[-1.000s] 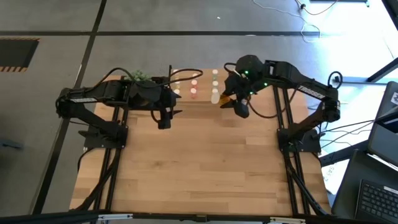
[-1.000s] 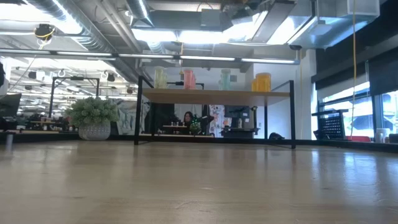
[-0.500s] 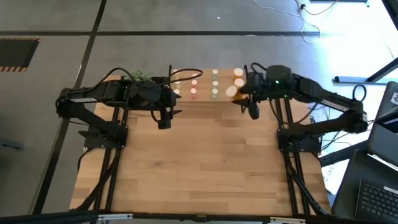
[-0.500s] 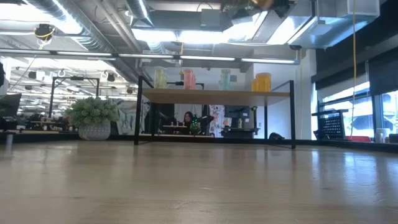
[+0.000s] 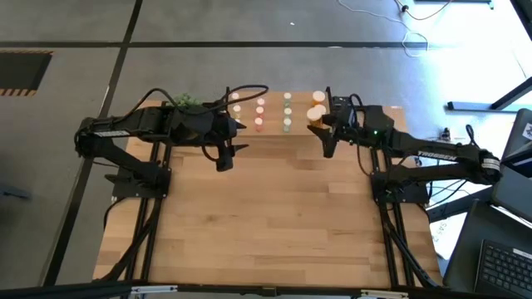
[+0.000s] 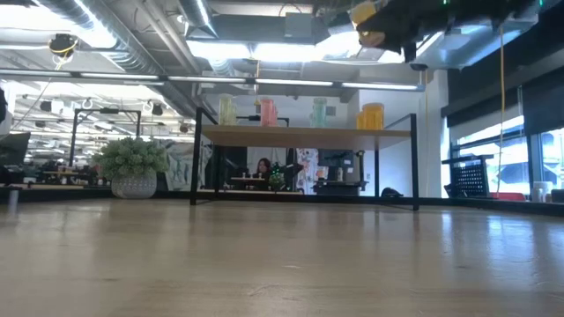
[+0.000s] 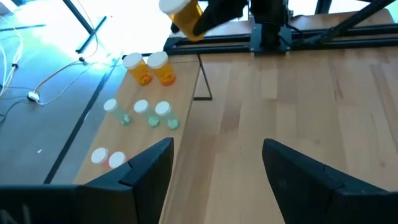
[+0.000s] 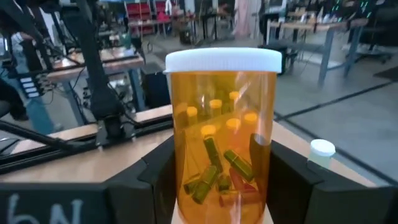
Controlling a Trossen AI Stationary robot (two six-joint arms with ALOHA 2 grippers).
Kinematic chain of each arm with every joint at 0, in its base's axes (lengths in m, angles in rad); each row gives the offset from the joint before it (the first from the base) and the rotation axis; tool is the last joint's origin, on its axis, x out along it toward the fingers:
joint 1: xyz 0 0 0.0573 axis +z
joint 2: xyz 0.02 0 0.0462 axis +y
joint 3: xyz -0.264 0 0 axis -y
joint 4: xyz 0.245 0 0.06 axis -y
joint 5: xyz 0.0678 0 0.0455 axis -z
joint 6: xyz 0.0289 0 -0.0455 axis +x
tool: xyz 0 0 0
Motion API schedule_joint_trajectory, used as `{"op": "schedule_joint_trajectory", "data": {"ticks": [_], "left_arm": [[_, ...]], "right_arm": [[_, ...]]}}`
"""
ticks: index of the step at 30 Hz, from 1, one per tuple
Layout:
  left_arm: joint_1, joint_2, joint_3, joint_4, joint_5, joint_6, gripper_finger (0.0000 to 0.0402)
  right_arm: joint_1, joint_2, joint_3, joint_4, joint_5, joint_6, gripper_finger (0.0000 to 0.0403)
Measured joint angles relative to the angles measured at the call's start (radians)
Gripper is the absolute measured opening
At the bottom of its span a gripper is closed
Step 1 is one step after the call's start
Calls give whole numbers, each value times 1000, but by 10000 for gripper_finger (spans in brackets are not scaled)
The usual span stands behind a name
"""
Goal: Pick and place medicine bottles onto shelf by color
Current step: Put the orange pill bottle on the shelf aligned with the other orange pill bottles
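The shelf (image 5: 273,103) stands at the table's far edge and carries yellowish (image 5: 236,109), pink (image 5: 259,108), green (image 5: 288,108) and orange (image 5: 319,97) medicine bottles, all upright on their bases. My right gripper (image 5: 319,123) is shut on one more orange bottle (image 8: 222,130) with a white cap, just in front of the shelf's right end and above its board (image 6: 304,136). My left gripper (image 7: 217,168) hovers open and empty over the table near the shelf's left half. My right gripper pinches the orange bottle's round body (image 8: 180,186) between its two fingers (image 8: 281,177), below the cap. The fingers come in level from the table's right side. The bottle stands upright, cap up, lifted clear of table and shelf.
A green plant ball in a pot (image 6: 134,163) stands by the shelf's left end. The shelf's black legs (image 6: 195,158) rise from the table. The wooden tabletop (image 5: 274,216) stretches out in front of the shelf. A laptop (image 5: 503,257) sits off the table's right side.
My right gripper has come down and swung from pointing down to pointing level, drawing toward the shelf's right end. The orange bottle in it has turned upright and entered the top of the low view. My left gripper has kept open and in place.
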Motion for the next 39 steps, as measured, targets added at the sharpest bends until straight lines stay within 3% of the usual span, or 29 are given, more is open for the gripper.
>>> {"op": "schedule_joint_trajectory", "data": {"ticks": [12,17,24,32,39], "left_arm": [[8,0,0,21,0,0,241],[27,0,0,20,-1,0,241],[59,0,0,20,0,1,241],[103,16,0,21,-1,-78,241],[105,35,0,65,-68,-55,241]], "right_arm": [[2,2,-275,318,132,39,188],[44,2,-367,496,246,32,188],[156,9,-392,519,441,-20,188],[277,81,-380,563,803,-110,188],[290,210,-380,569,883,45,188]]}}
